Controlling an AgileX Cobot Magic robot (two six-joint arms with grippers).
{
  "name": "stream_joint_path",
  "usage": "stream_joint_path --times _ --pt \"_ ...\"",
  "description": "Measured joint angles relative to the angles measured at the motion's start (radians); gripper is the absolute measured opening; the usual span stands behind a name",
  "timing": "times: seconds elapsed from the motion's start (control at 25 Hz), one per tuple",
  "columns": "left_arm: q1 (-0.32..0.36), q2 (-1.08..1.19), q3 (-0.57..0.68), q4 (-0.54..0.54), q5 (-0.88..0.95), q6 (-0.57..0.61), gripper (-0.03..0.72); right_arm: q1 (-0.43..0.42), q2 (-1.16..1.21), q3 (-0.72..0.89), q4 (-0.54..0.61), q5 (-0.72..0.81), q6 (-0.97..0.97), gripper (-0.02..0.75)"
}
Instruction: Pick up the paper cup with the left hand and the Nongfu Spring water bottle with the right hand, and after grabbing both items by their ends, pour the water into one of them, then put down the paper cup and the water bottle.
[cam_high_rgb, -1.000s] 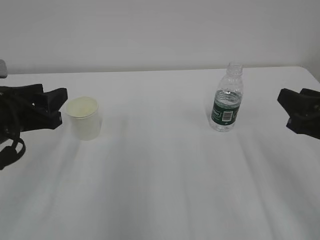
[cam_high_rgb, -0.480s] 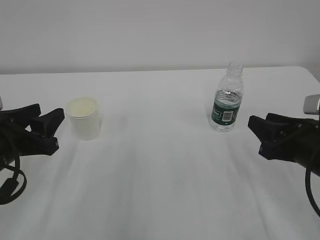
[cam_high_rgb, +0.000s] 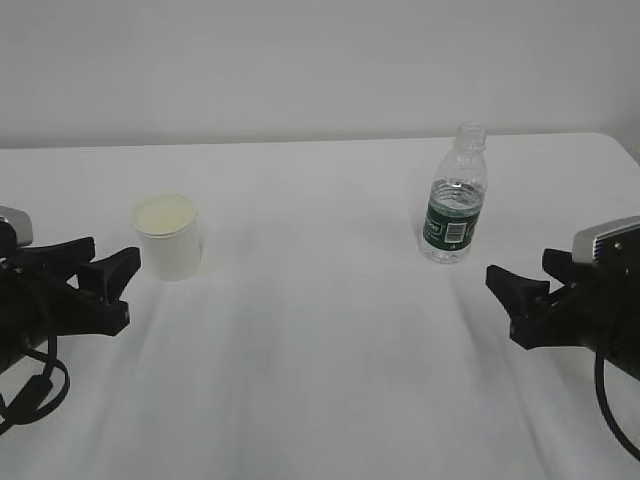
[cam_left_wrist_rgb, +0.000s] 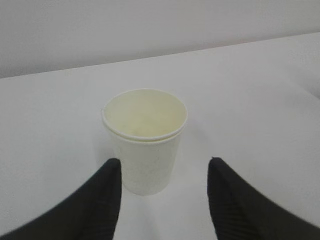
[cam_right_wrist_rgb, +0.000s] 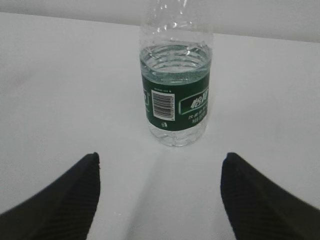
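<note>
Both arms have been pulling back and lowering. The left hand (cam_high_rgb: 112, 282) is sitting just short of the paper cup (cam_high_rgb: 167, 236), jaws spread and holding nothing; the right hand (cam_high_rgb: 528, 302) is gaping before the C'estbon water bottle (cam_high_rgb: 455, 197). Both are standing upright on the table (cam_high_rgb: 320, 340). Whether the pour is already done, I'm not able to tell.

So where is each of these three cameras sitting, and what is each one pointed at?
Exterior view: in front of the table, raised, looking down at a slant; shows the paper cup, the water bottle, the left gripper and the right gripper.
Left wrist view: on the left arm, facing the cup between its open fingers.
Right wrist view: on the right arm, facing the bottle between its open fingers.
Shared: exterior and left wrist views both show the cup; exterior and right wrist views both show the bottle.
</note>
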Motion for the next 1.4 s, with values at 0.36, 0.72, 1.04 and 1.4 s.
stream_joint_path --times 0.36,0.72,1.04,1.4 --pt "-0.002 0.000 0.000 0.006 0.000 0.000 0.397 0.000 0.109 -0.083 0.017 -0.006 -0.012 0.602" --pt "-0.002 0.000 0.000 0.043 -0.001 0.000 0.440 0.000 0.170 -0.158 0.013 -0.006 -0.019 0.604" --pt "-0.002 0.000 0.000 0.113 -0.001 0.000 0.475 0.000 0.240 -0.276 -0.008 -0.006 -0.019 0.605" --pt "-0.002 0.000 0.000 0.117 -0.001 0.000 0.517 0.000 0.339 -0.382 -0.026 -0.006 -0.012 0.605"
